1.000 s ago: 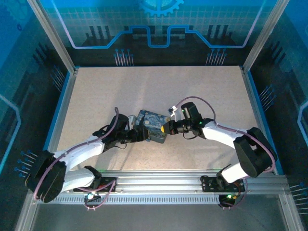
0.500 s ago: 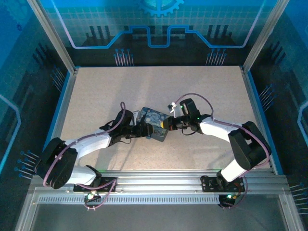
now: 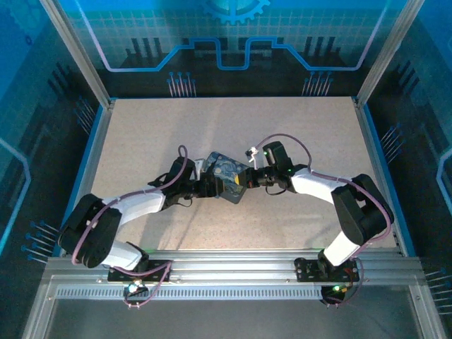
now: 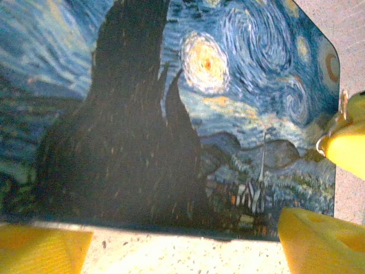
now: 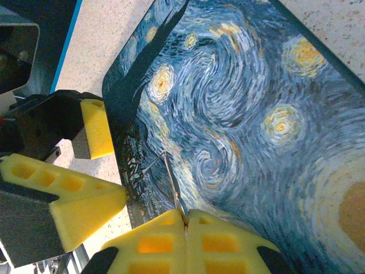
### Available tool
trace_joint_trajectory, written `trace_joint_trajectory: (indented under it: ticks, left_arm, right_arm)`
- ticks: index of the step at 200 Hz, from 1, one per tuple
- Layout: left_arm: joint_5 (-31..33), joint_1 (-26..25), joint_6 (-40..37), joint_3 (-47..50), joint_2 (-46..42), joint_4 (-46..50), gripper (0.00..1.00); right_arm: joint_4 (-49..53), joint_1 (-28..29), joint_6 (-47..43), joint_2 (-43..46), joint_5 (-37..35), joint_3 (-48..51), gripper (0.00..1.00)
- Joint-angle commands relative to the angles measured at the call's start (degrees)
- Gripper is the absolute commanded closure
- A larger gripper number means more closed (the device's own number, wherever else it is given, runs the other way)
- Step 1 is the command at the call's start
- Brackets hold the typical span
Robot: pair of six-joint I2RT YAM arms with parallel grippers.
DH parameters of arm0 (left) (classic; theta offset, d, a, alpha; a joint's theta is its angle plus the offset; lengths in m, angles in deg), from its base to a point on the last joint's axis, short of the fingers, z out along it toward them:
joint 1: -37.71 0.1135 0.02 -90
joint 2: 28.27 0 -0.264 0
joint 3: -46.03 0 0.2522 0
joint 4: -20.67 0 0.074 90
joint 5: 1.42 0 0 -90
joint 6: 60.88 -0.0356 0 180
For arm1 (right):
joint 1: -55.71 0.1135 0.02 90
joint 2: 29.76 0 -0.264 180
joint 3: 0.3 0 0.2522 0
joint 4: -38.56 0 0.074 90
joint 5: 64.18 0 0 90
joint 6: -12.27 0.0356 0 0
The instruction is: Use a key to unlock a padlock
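Top view: high, from behind, looking down on the whole counter [image 3: 141, 127]. Left wrist and right wrist views: very close, facing the box [image 3: 227, 178] from opposite sides. All three share the box.

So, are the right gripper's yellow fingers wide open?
No, the right gripper is squeezed shut, pinching the thin key over the painted box.

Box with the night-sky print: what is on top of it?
A thin metal key, pinched by the right gripper, over the lid. Its inside is covered.
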Motion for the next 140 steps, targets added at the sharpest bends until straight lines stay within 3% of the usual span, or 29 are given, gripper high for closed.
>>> trace_joint_trajectory:
  ticks: [1, 44, 95, 140]
  left_arm:
    - [1.2, -0.6, -2.4, 4.1, -3.7, -3.5, 0.15]
    - [4.7, -3.5, -6.0, 8.5, -5.1, -8.0, 0.16]
    - [8.8, -5.8, -10.8, 8.7, -1.1, -12.2, 0.26]
    - [8.3, -5.9, -12.0, 7.4, 2.7, -14.5, 0.33]
  right_arm:
    - [1.7, -1.0, -1.5, -1.9, -1.2, -0.2, 1.00]
    - [1.5, -1.0, -1.8, -2.1, -1.0, -0.2, 1.00]
    - [1.7, -1.0, -2.1, -2.1, -0.7, -0.2, 1.00]
    - [1.5, -1.1, -2.1, -2.1, -0.6, -0.1, 1.00]
